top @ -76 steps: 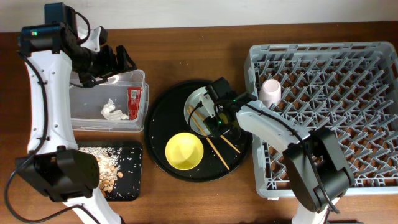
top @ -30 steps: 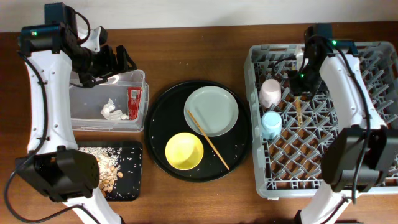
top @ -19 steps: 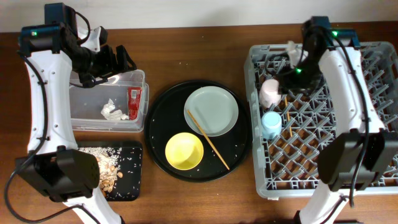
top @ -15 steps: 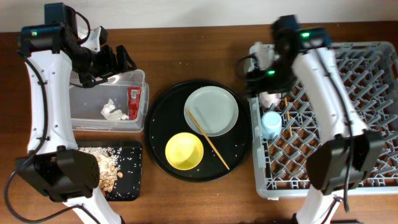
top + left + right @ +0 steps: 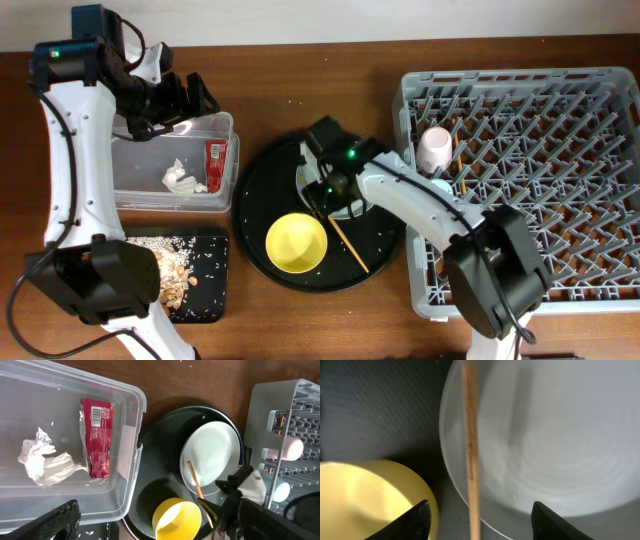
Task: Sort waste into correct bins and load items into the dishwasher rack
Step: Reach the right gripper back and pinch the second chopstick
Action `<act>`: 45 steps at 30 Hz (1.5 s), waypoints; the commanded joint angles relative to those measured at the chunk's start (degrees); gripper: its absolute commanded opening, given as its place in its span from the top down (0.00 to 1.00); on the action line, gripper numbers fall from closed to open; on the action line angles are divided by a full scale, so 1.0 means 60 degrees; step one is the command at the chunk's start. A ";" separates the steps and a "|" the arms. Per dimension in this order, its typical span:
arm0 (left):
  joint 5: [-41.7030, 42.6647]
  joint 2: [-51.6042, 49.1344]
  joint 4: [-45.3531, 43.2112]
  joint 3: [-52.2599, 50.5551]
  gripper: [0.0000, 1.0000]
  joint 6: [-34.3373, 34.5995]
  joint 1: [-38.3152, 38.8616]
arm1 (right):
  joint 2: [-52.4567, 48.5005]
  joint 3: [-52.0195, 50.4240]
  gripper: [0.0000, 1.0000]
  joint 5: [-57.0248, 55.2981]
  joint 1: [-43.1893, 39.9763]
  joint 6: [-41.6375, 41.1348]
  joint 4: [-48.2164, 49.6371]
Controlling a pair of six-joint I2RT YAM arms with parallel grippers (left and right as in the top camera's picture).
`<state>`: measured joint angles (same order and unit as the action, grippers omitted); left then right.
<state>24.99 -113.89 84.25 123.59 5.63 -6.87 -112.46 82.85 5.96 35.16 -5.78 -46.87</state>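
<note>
My right gripper [image 5: 326,190] [image 5: 480,512] is open low over the round tray, its fingers on either side of a wooden chopstick [image 5: 469,455] [image 5: 348,243]. That chopstick lies across the pale grey-blue plate [image 5: 550,430] [image 5: 210,455], beside the yellow bowl [image 5: 296,242] [image 5: 365,495]. The other chopstick [image 5: 460,165] stands in the dishwasher rack [image 5: 560,90], near the white-and-pink cup [image 5: 435,148]. The blue cup [image 5: 278,492] shows in the left wrist view. My left gripper [image 5: 195,95] [image 5: 155,527] is open and empty above the clear tub [image 5: 225,122], which holds the tissue [image 5: 183,180] and red wrapper [image 5: 215,165].
The flat black tray [image 5: 215,300] at front left holds beige scraps and rice [image 5: 170,272]. The big round black tray [image 5: 258,195] sits mid-table between the tub and the rack. The carrot is out of view.
My right arm has left the rack, where a chopstick and the blue cup now stand. It swung left and down over the plate and the remaining chopstick. The left arm has not moved.
</note>
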 commanded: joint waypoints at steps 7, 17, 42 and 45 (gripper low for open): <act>0.0000 0.0066 0.0004 0.0025 0.00 -0.0007 -0.0026 | 0.0095 -0.0222 0.56 -0.0087 0.0025 -0.0164 -0.1333; 0.0000 0.0066 0.0004 0.0025 0.00 -0.0007 -0.0026 | 0.0091 -0.0594 0.62 0.0404 0.0466 -0.0164 -0.0962; 0.0000 0.0066 0.0004 0.0025 0.00 -0.0007 -0.0026 | 0.0091 -0.1293 0.77 0.1585 0.0525 -0.0379 -0.0135; 0.0000 0.0066 0.0004 0.0025 0.00 -0.0007 -0.0026 | 0.0091 -0.1293 0.76 0.1730 0.0572 -0.0379 -0.0186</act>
<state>24.99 -113.89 84.25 123.59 5.63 -6.87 -112.38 75.46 14.28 37.93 -7.75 -47.72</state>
